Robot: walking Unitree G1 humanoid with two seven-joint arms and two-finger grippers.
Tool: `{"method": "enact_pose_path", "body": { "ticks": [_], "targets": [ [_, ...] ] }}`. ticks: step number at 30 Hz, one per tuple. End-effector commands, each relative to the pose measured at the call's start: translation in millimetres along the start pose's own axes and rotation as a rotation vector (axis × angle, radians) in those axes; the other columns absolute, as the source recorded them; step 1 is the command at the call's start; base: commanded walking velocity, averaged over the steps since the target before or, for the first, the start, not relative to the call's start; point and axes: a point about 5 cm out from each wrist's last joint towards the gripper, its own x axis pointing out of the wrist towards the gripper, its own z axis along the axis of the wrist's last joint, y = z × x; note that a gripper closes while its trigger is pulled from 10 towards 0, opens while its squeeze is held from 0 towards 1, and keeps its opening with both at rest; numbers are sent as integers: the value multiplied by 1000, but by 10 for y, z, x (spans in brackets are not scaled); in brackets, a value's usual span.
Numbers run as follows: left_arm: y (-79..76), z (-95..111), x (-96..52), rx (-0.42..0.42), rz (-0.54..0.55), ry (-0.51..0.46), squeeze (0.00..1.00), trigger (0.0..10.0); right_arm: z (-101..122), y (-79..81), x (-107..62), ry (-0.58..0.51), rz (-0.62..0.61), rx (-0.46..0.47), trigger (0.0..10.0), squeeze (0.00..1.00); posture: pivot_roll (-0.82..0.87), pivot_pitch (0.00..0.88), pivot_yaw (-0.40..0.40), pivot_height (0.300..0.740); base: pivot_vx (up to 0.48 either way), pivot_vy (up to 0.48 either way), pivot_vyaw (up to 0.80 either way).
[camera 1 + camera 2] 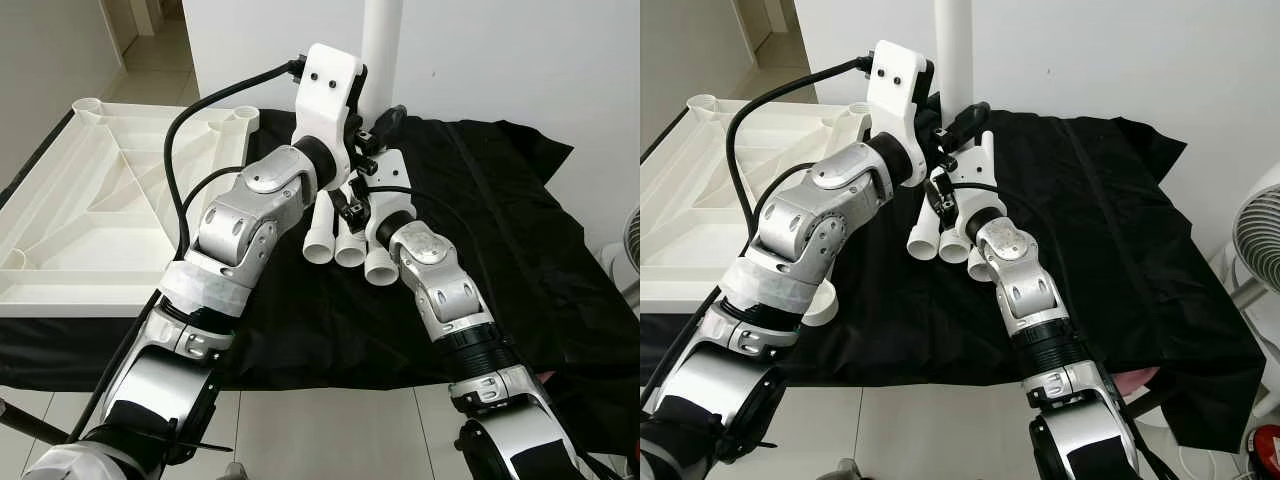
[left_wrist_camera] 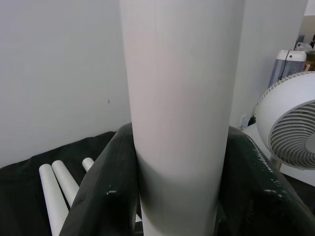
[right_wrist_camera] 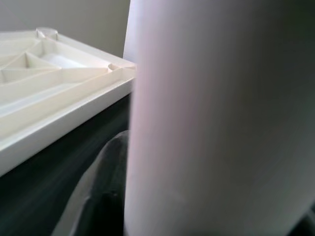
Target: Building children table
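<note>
Jaws of both grippers (image 1: 372, 135) clamp upright white leg (image 1: 381, 50).

Upright white leg (image 1: 381, 50) cut off above; its base behind the wrists; right wrist view blurred

I can read no text, label, brand, number or sign anywhere in front of me.
</note>
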Motion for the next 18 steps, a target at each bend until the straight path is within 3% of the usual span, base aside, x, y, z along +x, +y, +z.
{"method": "enact_pose_path", "body": {
  "ticks": [1,6,7,9,10,16,17,18],
  "targets": [
    [-41,63,-1,22,-42,-28,0,10000,57,34,28,-17,9,7,0,0,24,0,-13,740,0,0,0],
    [-30,74,-2,26,-34,-33,0,10000,49,7,36,-10,-15,24,0,0,25,0,-11,740,0,0,0],
    [-30,78,-2,22,-36,-38,247,10000,46,-3,38,-8,-23,25,0,0,25,0,-12,740,0,0,0],
    [-30,78,-2,22,-36,-38,247,10000,46,-3,38,-8,-23,25,0,0,25,0,-12,740,0,0,0],
    [-39,86,-12,-11,-59,-45,1000,10000,33,-25,37,-3,-43,33,0,0,26,0,-14,740,0,0,0],
    [-46,99,-25,-24,-76,-51,1000,10000,19,-37,39,2,-64,47,0,0,30,0,-19,740,0,0,0],
    [-43,101,-30,-28,-76,-51,1000,10000,15,-39,43,5,-73,48,4549,0,32,0,-19,740,0,0,0],
    [-43,112,-44,-28,-79,-54,1000,10000,12,-35,48,6,-82,59,10000,0,33,0,-21,740,0,0,0]
  ]
}}
